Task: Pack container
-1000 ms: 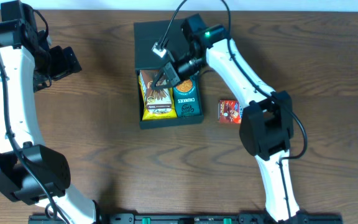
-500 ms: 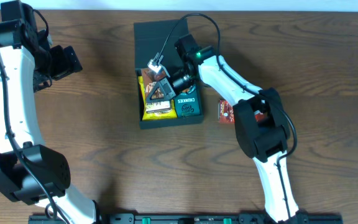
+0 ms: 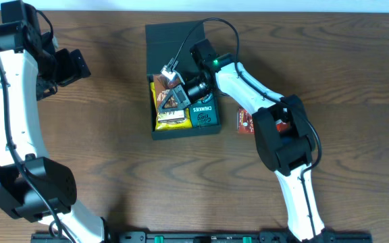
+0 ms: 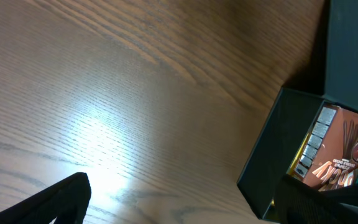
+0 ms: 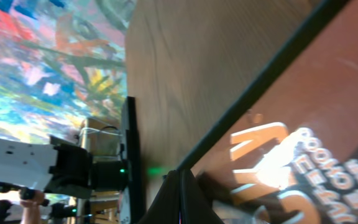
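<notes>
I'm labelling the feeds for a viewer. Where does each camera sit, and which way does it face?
Overhead: above the table, looking straight down; shows both arms, the open left claw and the shut right claw over the container.
Left wrist: high at the left, facing down at mostly bare table, the container at the right edge; its own fingers frame the bottom.
Right wrist: just over the container, close on the brown packet; its shut fingertips show.
Shared: all three show the brown packet.

Dark brown wood-grain table [image 3: 113,155], with a bright glare [image 4: 98,143] of light on its left part. A pale strip [image 3: 316,5] runs along the far edge. Past the table, a many-coloured painted wall [image 5: 48,62].
</notes>
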You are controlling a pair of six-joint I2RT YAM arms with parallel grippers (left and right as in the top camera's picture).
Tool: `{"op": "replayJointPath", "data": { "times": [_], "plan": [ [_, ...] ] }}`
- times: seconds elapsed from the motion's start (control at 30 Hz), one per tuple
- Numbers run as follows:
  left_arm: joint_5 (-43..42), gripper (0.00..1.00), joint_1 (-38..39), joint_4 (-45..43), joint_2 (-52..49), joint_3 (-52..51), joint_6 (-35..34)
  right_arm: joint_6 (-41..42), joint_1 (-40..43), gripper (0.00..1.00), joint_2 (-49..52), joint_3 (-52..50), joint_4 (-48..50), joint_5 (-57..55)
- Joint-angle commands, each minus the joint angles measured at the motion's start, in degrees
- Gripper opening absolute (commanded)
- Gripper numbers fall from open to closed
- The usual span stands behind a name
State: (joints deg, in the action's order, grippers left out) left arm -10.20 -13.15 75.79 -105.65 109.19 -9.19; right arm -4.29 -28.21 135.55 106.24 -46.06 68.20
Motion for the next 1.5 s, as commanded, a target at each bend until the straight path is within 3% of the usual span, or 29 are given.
{"op": "replayJointPath", "data": {
  "times": [0.0,0.33,0.6,0.8,1.47],
  "plan": [
    [-0.9,0.95,1.53,-0.13,0.0,-0.07,-0.72,1.75,0.11,0.02,0.09,3.91,-0.31,4.59],
    [-1.46,0.95,7.34,-1.6,0.0,-0.09,-1.66,1.7,4.22,0.01,-0.24,14.49,-5.66,1.51],
    [-2.03,0.95,10.6,-4.83,0.0,-1.2,-3.21,0.39,5.16,0.01,-0.15,6.43,-4.37,-0.66],
    [-11.32,0.95,9.18,-9.62,0.0,-2.69,-3.72,2.71,2.05,0.01,-0.15,0.46,1.7,-0.26],
    [-13.64,0.95,8.57,-7.45,0.0,-2.69,-3.23,5.16,-0.22,0.01,5.29,-0.09,1.92,-6.32]
  ]
}}
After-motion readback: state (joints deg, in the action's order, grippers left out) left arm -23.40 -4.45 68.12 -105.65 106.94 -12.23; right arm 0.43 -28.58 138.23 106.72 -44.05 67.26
